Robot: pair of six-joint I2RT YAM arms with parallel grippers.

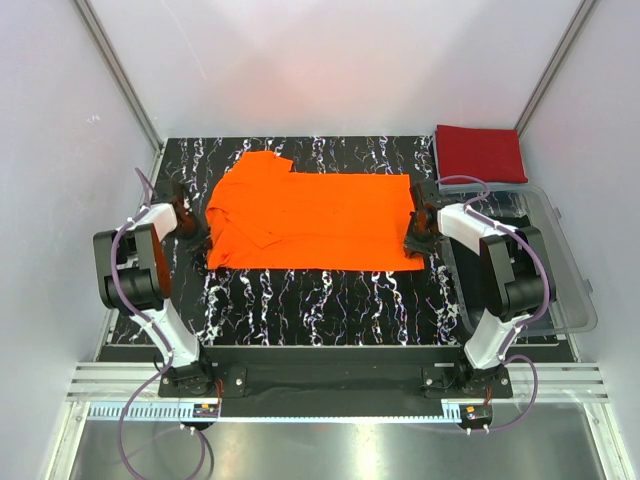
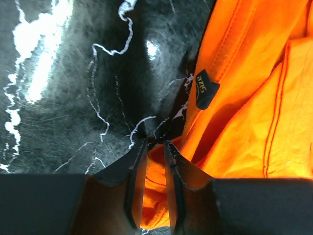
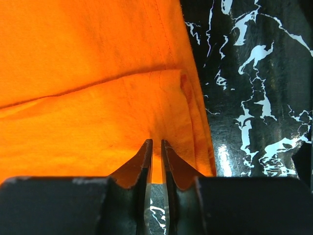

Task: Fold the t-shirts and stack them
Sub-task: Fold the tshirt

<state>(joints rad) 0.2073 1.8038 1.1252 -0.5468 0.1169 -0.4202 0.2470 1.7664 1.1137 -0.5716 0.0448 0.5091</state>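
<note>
The orange t-shirt (image 1: 310, 220) lies spread on the black marbled table, partly folded, a sleeve lying over its left part. My left gripper (image 1: 188, 225) is at its left edge, closing on a bunch of orange cloth (image 2: 155, 171) near the collar with a black size tag (image 2: 205, 88). My right gripper (image 1: 417, 232) is at the shirt's right hem, shut on the orange hem (image 3: 156, 147). The deep red t-shirt (image 1: 481, 152) lies folded at the back right corner, apart from both grippers.
A clear plastic bin (image 1: 560, 260) stands at the right of the table, behind my right arm. White walls with metal rails close in the table on three sides. Bare marbled table (image 1: 320, 300) shows in front of the orange shirt.
</note>
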